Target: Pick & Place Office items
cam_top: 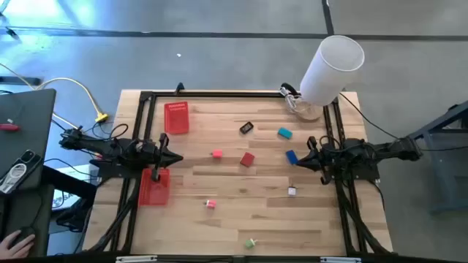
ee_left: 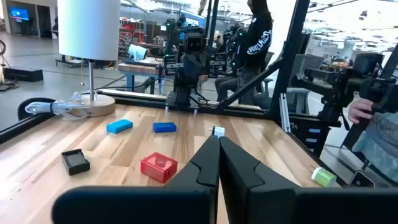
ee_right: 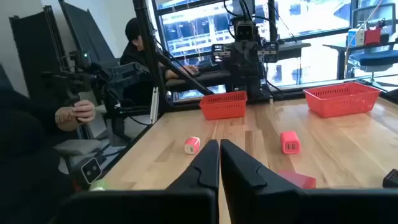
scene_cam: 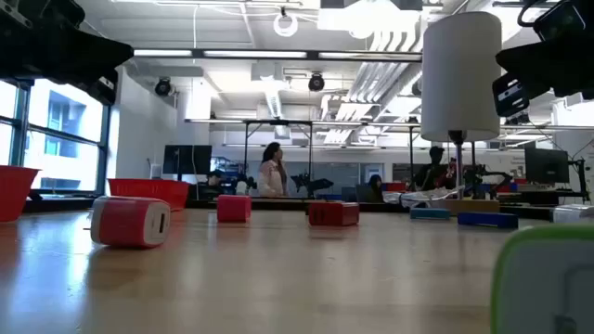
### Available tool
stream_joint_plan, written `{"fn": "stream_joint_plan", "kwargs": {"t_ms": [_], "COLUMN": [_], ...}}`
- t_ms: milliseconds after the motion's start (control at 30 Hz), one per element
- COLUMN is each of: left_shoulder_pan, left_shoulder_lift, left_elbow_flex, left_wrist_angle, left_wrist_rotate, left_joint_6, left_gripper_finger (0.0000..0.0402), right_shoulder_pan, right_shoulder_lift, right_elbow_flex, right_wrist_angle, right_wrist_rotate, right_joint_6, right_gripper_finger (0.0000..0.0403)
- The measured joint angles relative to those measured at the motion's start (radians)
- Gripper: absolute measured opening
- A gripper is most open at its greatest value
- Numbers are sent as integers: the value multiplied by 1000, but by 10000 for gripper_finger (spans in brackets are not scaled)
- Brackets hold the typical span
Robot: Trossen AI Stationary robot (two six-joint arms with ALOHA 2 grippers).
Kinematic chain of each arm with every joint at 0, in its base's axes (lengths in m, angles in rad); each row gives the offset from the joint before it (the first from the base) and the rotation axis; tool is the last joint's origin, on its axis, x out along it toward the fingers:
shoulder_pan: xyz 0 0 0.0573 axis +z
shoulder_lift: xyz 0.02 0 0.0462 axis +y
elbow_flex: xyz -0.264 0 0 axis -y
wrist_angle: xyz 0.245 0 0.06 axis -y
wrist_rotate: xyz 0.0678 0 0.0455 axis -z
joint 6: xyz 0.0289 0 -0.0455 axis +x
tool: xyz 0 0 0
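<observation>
Small office items lie scattered on the wooden table: a black piece (cam_top: 246, 128), a teal one (cam_top: 284, 133), a blue one (cam_top: 291, 156), a red block (cam_top: 247, 159), a pink-red piece (cam_top: 217, 154), a white one (cam_top: 292, 191), a pink one (cam_top: 210, 204) and a green one (cam_top: 251, 242). My left gripper (cam_top: 175, 158) (ee_left: 219, 140) hovers shut at the table's left side, between the two baskets, pointing right. My right gripper (cam_top: 296, 161) (ee_right: 219, 146) is shut at the right side, pointing left, just beside the blue piece. Neither touches anything.
Two red mesh baskets stand on the left, one far (cam_top: 176, 117) and one near (cam_top: 153, 186). A big white cylinder on a stand (cam_top: 333, 66) occupies the far right corner. A person's hand (ee_right: 71, 112) shows beyond the table's near edge. The table's middle holds open wood between items.
</observation>
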Motion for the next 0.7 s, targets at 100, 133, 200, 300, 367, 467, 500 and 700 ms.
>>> {"fn": "stream_joint_plan", "kwargs": {"t_ms": [100,133,200,300,367,467,500,700], "left_shoulder_pan": [0,0,0,0,0,0,0,0], "left_shoulder_lift": [0,0,0,0,0,0,0,0], "left_elbow_flex": [0,0,0,0,0,0,0,0], "left_wrist_angle": [0,0,0,0,0,0,1,4], "left_wrist_rotate": [0,0,0,0,0,0,0,0], "left_joint_6": [3,4,0,20,46,87,106,132], "left_gripper_finger": [2,2,2,2,2,2,2,2], "right_shoulder_pan": [0,0,0,0,0,0,0,0], "right_shoulder_lift": [0,0,0,0,0,0,0,0], "right_elbow_flex": [0,0,0,0,0,0,0,1], "right_wrist_angle": [0,0,0,-1,-1,14,22,60], "right_wrist_rotate": [0,0,0,0,0,0,0,37], "right_joint_6": [-17,-31,-42,-42,-30,-27,-27,-22], "right_gripper_finger": [3,3,3,3,3,3,3,3]}}
